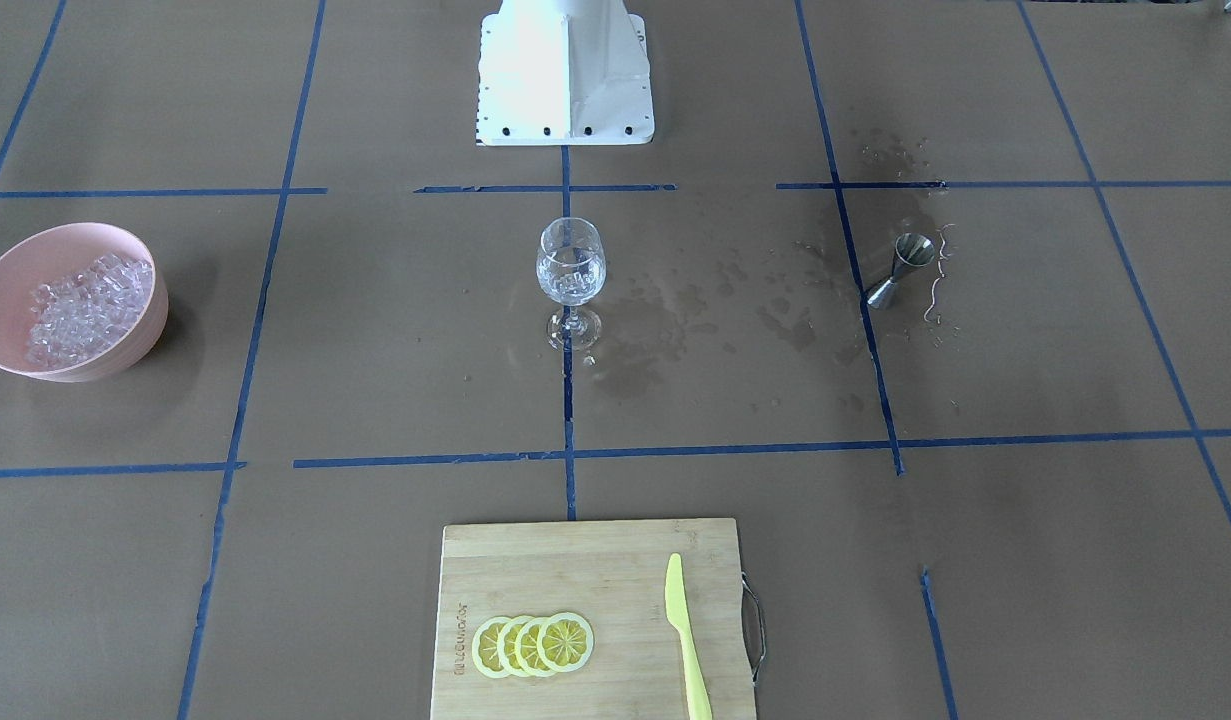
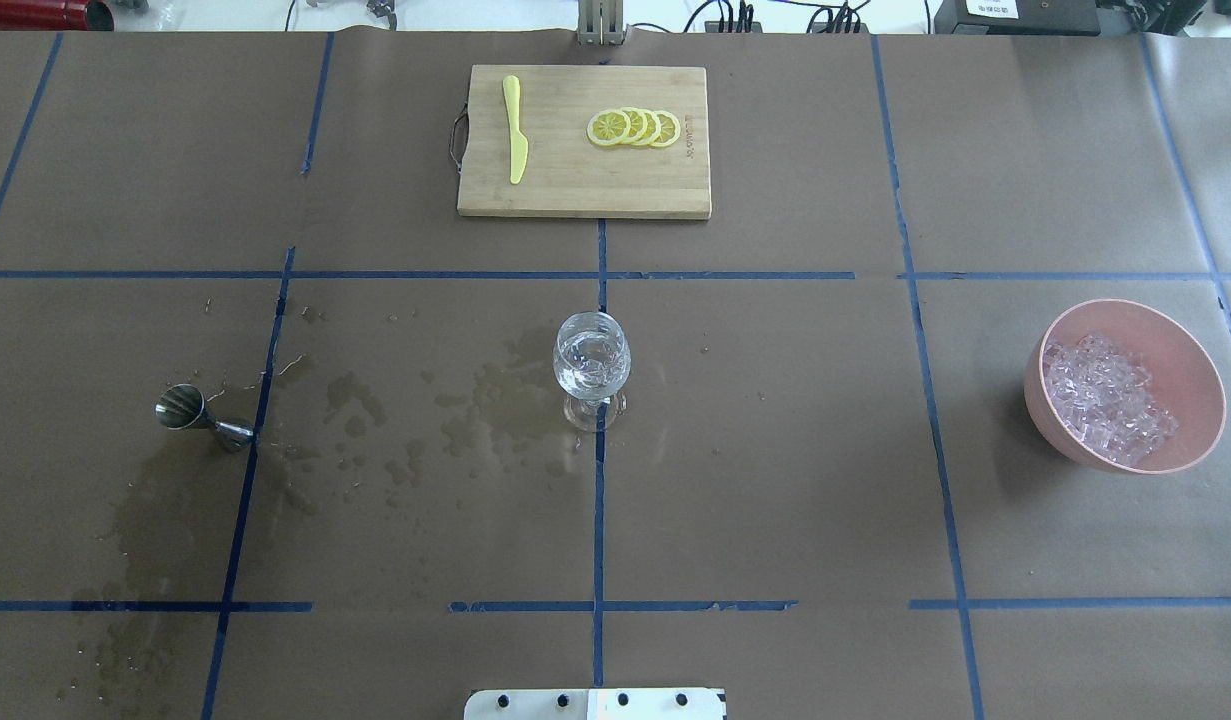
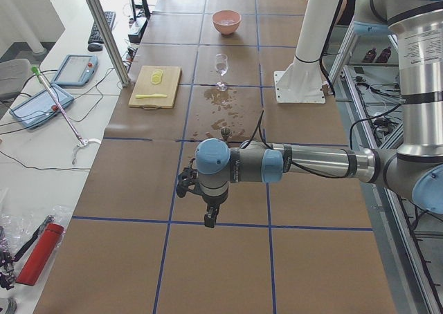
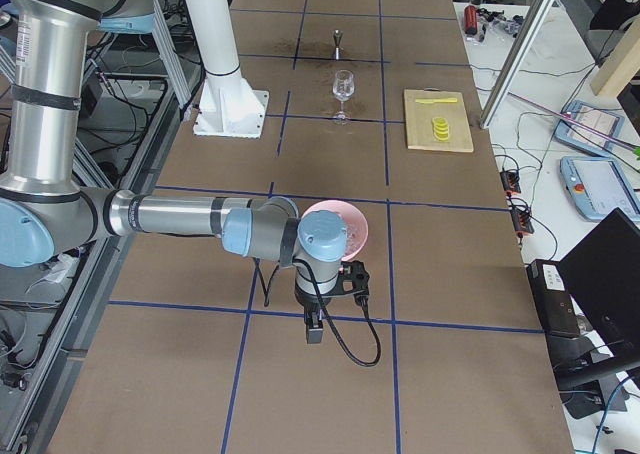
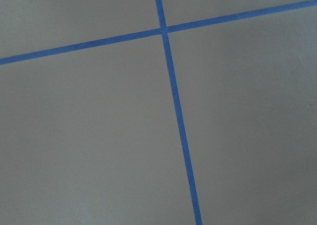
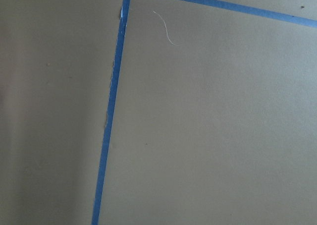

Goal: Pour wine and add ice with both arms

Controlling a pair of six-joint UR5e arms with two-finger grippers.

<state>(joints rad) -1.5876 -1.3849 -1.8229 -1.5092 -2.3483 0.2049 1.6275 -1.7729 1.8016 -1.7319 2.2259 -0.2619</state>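
The wine (image 2: pixel 591 372) sits clear in the stemmed wine glass (image 1: pixel 570 262) at the table's middle. Wet stains (image 2: pixel 375 405) spread from it toward the steel jigger (image 2: pixel 203 418) on the robot's left. The ice (image 2: pixel 1105 400) is heaped in a pink bowl (image 2: pixel 1047 428) on the right. Left gripper (image 3: pixel 210 217) and right gripper (image 4: pixel 314 326) hang over bare paper at the table's ends — whether their fingers are apart, I cannot tell.

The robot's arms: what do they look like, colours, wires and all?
The left arm and right arm are silver-grey tubes joined by rounded joints with pale blue caps. The left gripper and right gripper are small and black. A thin black cable trails from each wrist.
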